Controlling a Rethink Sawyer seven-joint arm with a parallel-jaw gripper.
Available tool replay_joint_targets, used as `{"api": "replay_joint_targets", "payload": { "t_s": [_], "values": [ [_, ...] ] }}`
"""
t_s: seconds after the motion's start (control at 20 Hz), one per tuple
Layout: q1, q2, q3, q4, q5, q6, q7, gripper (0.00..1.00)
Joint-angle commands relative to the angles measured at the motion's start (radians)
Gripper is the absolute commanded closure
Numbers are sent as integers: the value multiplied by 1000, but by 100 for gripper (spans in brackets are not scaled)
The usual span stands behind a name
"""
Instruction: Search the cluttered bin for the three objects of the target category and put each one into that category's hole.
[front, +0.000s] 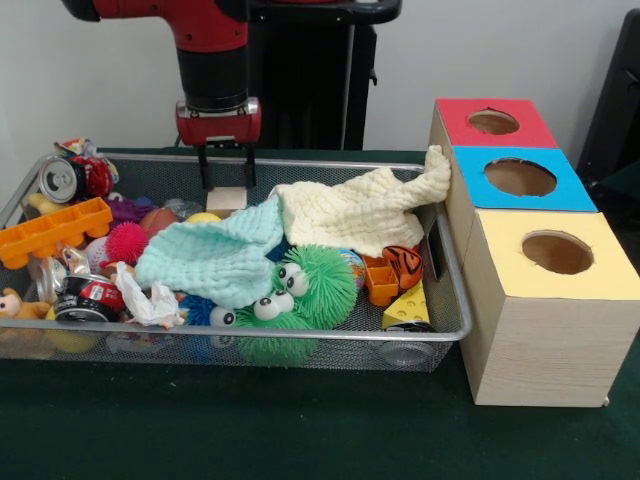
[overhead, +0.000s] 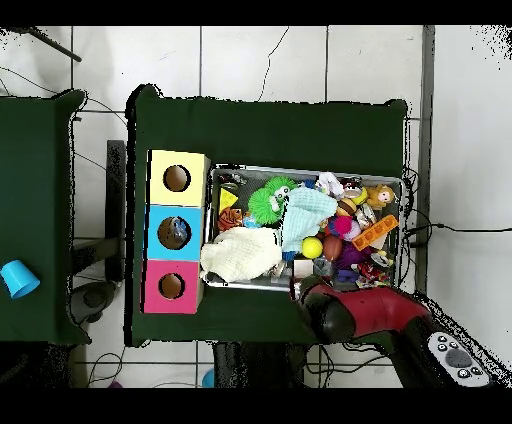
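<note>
While the claw (front: 226, 168) hangs over the far rim of the wire-mesh bin (front: 300, 345), its two dark fingers (front: 205, 167) point down, spread, with a pale wooden block (front: 227, 198) just under them; whether they touch it cannot be told. Soft stuff fills mid-bin: a mint waffle-weave cloth (front: 220, 258), a cream cloth (front: 360, 208) whose corner drapes over the rim against the box row, and two spiky green rubber balls with googly eyes (front: 300, 290). Hard bits sit to the sides: an orange plastic brick (front: 50, 232), crushed cans (front: 60, 178), a fuzzy pink ball (front: 127, 241), a yellow cheese-shaped wedge (front: 408, 306). Beside the bin stand three wood boxes with round holes, topped red (front: 493, 122), blue (front: 520, 178) and yellow (front: 556, 252). Which category is wanted cannot be told. Bare green bench (front: 250, 430) lies open in front. Only the overhead view shows a blue cup (overhead: 16, 279) on a second bench, and there the arm hides the claw.
</note>
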Motion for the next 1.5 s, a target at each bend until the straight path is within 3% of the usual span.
{"api": "replay_joint_targets", "payload": {
  "t_s": [0.05,0.45,1.05,1.5],
  "values": [
    [52,80,-67,-146,-74,-101,87,0],
    [48,97,-75,-150,-56,-118,53,0],
    [-35,38,9,-102,-12,-30,-25,0],
    [-57,40,28,-99,-18,-22,-29,0]
  ]
}}
